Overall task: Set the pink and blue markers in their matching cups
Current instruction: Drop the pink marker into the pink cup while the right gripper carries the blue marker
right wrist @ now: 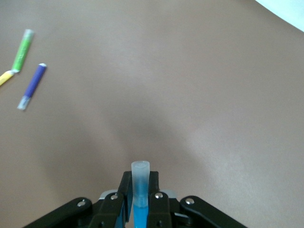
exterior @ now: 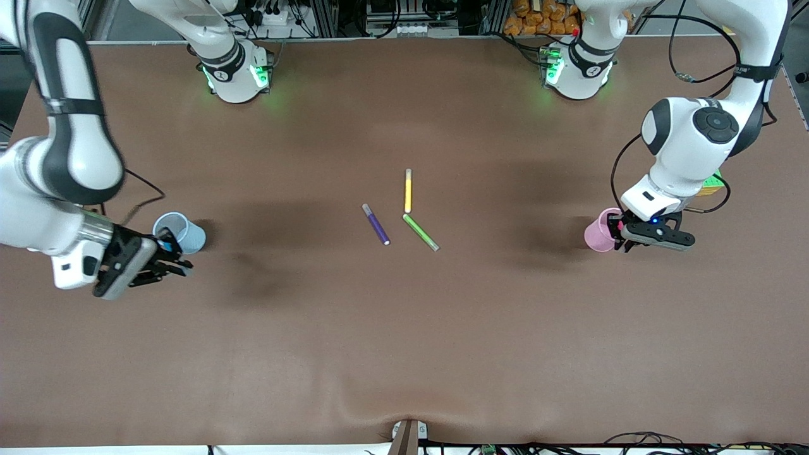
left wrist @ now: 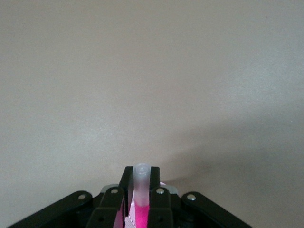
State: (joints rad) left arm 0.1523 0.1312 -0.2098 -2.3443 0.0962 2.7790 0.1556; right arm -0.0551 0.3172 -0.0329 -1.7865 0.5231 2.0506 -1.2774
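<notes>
Left gripper (exterior: 622,237) sits at the pink cup (exterior: 597,230), toward the left arm's end of the table, its fingers (left wrist: 156,202) clamped on the pink marker (left wrist: 141,199) — magenta barrel, pale translucent end protruding past the fingertips. Right gripper (exterior: 174,253) is beside the blue cup (exterior: 183,230), at the right arm's end, fingers (right wrist: 156,204) clamped on the blue marker (right wrist: 140,197) — bright blue barrel, greyish end. Whether either marker tip is inside its cup cannot be told. 3 other pens lie mid-table: purple pen (exterior: 376,224), yellow pen (exterior: 408,191), green pen (exterior: 421,232).
</notes>
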